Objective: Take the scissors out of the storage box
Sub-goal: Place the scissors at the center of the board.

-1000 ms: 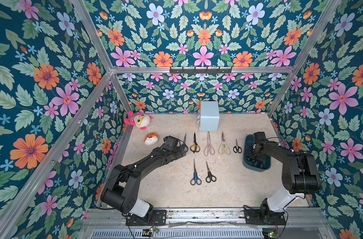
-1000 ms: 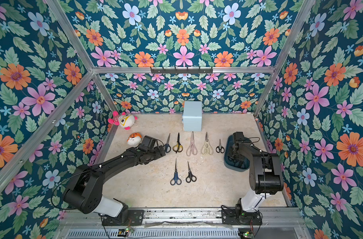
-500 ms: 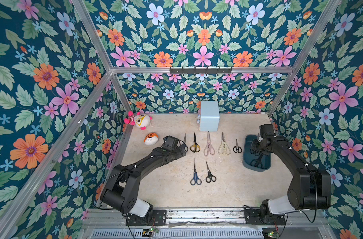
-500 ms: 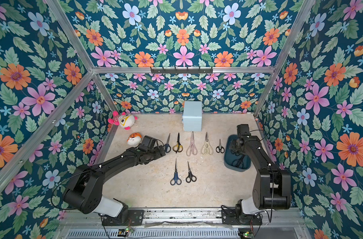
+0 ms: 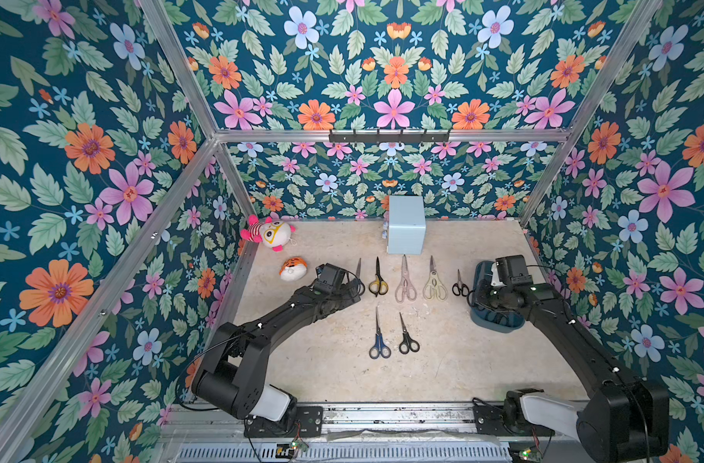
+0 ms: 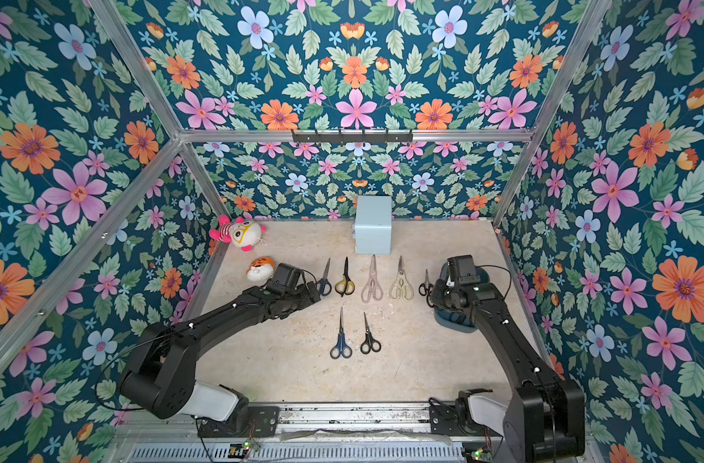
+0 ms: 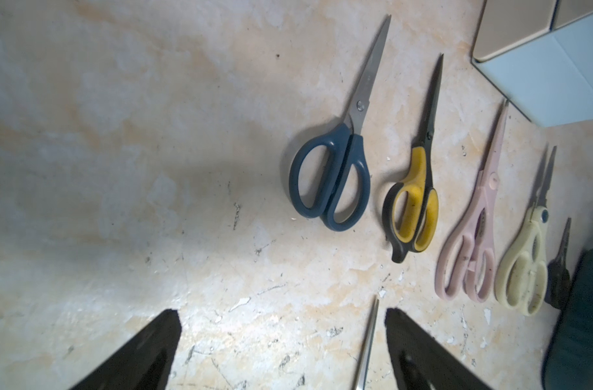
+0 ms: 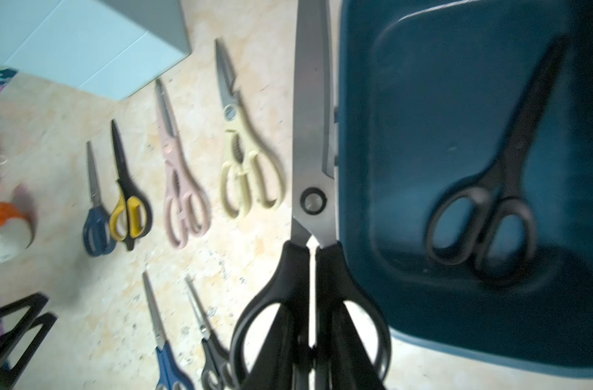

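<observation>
Scissors, nine pairs.

- **Held:** large black pair (image 8: pixel 313 202). The right gripper (image 8: pixel 311 351) is clamped on its handles. The blades are closed and hang over the box wall that faces the worktop's middle.
- **In box:** one slim black pair (image 8: pixel 512 152), flat on the floor of the box (image 8: pixel 406 118) at the worktop's right edge.
- **Out:** seven on the worktop (image 5: pixel 442 373).
  - Row towards the back edge: dark blue pair (image 7: pixel 349 162), yellow pair (image 7: pixel 420 189), pink pair (image 7: pixel 480 219), cream pair (image 7: pixel 531 246) and small black pair (image 7: pixel 561 266), the last just beside the box.
  - Nearer the front edge: front blue pair (image 5: pixel 379 340) and front black pair (image 5: pixel 407 338).
- **Left gripper** (image 7: pixel 281 312): fingers spread, empty, low near the dark blue pair.
- **Risks:**
  - A hold on the handles alone may let the long blades swing or slip.
  - The tip could catch the box rim and drag the box.
  - A careless set-down could strike the small black or cream pair.
</observation>
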Controlling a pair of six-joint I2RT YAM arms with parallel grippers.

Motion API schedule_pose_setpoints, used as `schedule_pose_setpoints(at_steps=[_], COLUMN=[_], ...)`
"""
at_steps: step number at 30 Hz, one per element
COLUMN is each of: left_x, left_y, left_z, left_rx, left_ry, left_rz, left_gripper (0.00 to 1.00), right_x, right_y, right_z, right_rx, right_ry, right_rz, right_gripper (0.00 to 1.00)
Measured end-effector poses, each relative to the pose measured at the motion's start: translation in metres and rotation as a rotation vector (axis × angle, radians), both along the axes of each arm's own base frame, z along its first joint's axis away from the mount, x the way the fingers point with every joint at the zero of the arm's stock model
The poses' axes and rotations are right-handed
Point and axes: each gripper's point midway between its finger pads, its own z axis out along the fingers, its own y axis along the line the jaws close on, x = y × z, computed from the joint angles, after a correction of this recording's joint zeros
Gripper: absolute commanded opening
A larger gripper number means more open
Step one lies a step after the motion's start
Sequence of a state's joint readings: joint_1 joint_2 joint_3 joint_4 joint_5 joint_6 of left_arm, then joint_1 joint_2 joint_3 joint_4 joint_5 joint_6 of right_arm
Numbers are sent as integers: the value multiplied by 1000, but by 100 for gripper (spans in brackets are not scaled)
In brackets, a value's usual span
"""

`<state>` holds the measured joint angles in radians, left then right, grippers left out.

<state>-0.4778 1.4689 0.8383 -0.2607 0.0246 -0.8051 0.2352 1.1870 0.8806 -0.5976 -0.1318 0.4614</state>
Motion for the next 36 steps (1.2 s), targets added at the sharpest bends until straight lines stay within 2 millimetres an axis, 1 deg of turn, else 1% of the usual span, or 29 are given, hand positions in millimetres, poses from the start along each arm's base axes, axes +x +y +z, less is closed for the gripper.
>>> schedule_pose_setpoints(at_steps=[4,6,8,10,14,18,21,27,33,35,36], left_x=[0,0,-1,-2,-6,-10,-10,-10,-12,-13,-13], left_y=[0,0,0,1,2,4,4,4,5,5,5], left_z=[0,2,3,3,0,-2,-2,0,0,0,0], left_rx=[-3,-5,-8,-10,-10,-15,-19,-27,-27,-27,-26], left_ry=[1,-3,-7,-9,-1,5,3,-8,-9,-8,-8], left_rz=[3,3,2,3,5,14,18,17,17,17,17], left_gripper=[99,99,99,99,99,99,99,99,99,99,99], right_x=[-24,-36,-47,-58,-77,-94,-102,-100,-95,-94,-94], right_y=[51,73,88,97,104,99,99,99,97,96,96], right_z=[-15,-22,-29,-37,-55,-76,-88,-103,-113,-116,-118], right_rx=[42,49,43,33,0,-35,-58,-113,-166,-184,-193], right_ry=[32,52,76,104,156,212,245,267,274,277,278], right_rz=[117,174,213,230,242,230,234,217,207,206,206], right_gripper=[0,0,0,0,0,0,0,0,0,2,6])
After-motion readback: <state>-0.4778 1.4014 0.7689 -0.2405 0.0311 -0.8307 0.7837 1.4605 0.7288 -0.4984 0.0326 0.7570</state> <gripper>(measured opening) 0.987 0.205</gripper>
